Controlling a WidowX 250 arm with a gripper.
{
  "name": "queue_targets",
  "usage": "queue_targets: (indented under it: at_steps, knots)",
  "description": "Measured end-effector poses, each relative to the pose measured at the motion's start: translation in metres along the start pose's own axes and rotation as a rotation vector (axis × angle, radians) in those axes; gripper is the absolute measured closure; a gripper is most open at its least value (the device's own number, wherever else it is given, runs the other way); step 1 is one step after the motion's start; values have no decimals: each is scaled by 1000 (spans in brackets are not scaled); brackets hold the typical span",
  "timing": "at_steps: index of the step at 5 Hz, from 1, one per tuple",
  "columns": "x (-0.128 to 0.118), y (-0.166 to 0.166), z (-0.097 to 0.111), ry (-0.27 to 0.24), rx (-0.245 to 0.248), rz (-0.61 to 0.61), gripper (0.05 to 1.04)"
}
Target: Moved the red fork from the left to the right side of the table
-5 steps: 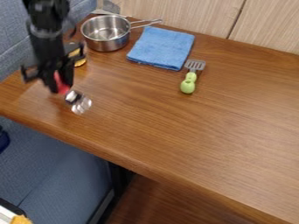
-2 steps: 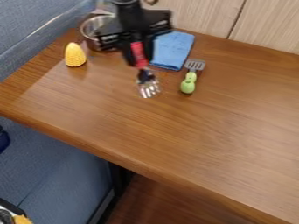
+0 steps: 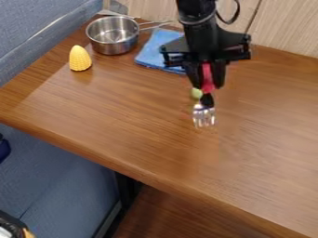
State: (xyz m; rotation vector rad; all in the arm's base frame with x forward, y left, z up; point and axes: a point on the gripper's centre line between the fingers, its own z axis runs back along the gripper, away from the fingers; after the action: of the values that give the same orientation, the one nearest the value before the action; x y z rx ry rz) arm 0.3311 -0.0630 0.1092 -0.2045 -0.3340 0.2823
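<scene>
**Black claw [image 3: 208,85] grasps the red fork [image 3: 207,76] over the brown table [image 3: 267,116]**

From where I stand, I see the claw pointing downward, with its two dark fingers [image 3: 218,76] closed around the handle of the fork, one on each side. The handle is of a strong red, a little pinkish, and it shows between these fingers. Below them comes a short black part, and after it the metal head, silvery and quite shiny, with its narrow tines directed down, toward the front edge of the table. The fork stands nearly upright in the view, somewhat to the right of the middle. If its tips touch the wood, I cannot tell.

Just beside the black part, a piece of something light green [image 3: 197,93] looks out from behind the claw. Farther up and to the left lies a blue cloth [image 3: 151,52], partly hidden by the claw. Beside the cloth is a steel pot [image 3: 113,48], its handle reaching to the right. Nearer to the left edge of the table, a yellow corn cob [image 3: 79,59] stands upright.
</scene>
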Motion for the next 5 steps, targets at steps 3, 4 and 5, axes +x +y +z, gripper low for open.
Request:
queue_targets:
  at_steps: [3,4,5]
  knots:
    - [-14,7,-56,164,-28,-190,773]
    - [-13,2,-62,154,-13,-214,773]
    - [-14,1,-63,153,1,-225,708]
